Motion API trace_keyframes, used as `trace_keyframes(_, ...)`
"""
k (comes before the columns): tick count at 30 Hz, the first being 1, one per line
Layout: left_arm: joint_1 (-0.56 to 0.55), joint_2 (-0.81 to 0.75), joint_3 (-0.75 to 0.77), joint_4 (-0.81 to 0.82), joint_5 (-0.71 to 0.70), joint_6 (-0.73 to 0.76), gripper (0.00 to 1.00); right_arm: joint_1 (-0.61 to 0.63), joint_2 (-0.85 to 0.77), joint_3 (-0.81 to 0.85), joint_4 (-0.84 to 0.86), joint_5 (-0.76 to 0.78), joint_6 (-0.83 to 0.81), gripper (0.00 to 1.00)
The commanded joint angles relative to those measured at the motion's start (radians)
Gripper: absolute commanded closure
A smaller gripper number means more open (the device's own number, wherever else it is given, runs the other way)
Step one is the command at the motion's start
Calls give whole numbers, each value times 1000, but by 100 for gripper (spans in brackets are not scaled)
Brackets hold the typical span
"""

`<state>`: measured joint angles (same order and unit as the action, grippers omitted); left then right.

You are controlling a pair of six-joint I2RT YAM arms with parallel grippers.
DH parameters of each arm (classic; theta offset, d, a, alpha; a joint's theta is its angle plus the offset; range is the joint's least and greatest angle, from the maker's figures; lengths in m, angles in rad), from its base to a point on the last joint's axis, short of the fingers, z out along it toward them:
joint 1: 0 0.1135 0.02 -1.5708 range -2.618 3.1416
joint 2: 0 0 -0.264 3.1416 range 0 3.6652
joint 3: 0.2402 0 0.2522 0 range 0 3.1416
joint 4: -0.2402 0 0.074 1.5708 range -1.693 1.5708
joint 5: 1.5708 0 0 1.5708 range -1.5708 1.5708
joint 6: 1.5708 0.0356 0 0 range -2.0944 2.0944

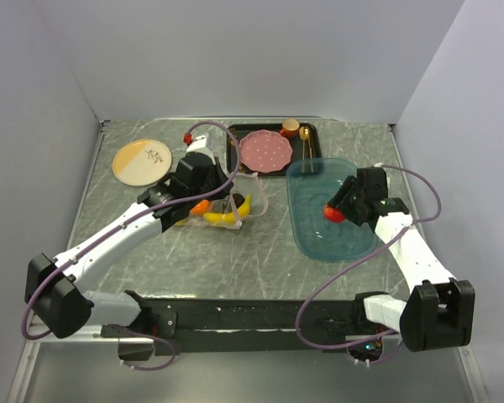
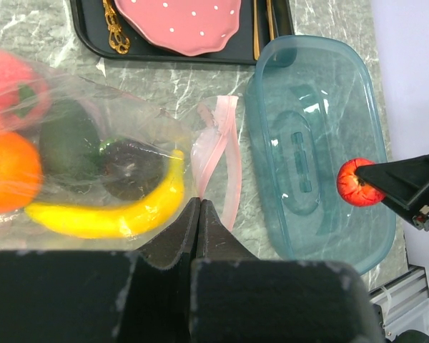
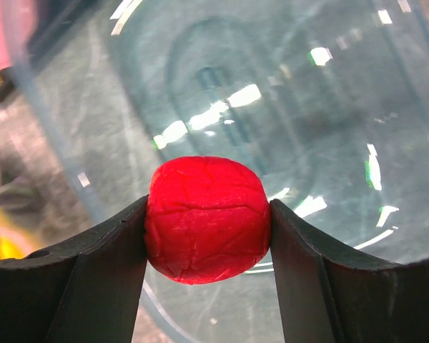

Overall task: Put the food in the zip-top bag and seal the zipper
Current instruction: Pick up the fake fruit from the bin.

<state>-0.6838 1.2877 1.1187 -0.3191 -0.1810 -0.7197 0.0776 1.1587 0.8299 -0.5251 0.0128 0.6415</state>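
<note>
While the right hand point(image 3: 207, 211) is hanging over the translucent blue tray point(image 2: 329, 93), its fingers parted just wide enough to clamp a wrinkled red toy fruit point(image 3: 206, 236) between them, the left hand point(image 2: 200, 207) is held well above the marbled table point(image 2: 28, 39) with its two fingers pressed flat together. Whether a fold of clear film is caught between those fingers is not showing.

The zip-top bag point(image 2: 139, 107) is lying just ahead and to the left of the left hand. Its crinkled body is stretching away leftward and its mouth is facing the blue tray. The pale pink zipper point(image 2: 227, 143) is starting right at the left fingertips and running straight ahead, away from the hand, toward the black tray point(image 2: 91, 28) carrying the pink dotted plate point(image 2: 186, 25). The strip is doubling back into a narrow loop.

Inside the bag, a yellow banana point(image 2: 114, 214) is lying crosswise to the left fingers, its tip curling up toward the zipper. It is lying beside two dark fruits point(image 2: 129, 168), an orange point(image 2: 7, 171) and a reddish piece point(image 2: 3, 86).
</note>
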Motion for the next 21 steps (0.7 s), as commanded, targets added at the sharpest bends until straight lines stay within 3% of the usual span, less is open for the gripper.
trace_keyframes(1, 4, -5, 21, 37, 3, 0, 99, -2, -30, 72, 34, -88, 9, 64)
trace_keyframes(9, 4, 5, 33, 37, 11, 2, 99, 31, -33, 81, 62, -160, 29, 63)
trace_keyframes(21, 4, 15, 41, 31, 15, 5, 99, 159, -8, 132, 79, -151, 49, 63)
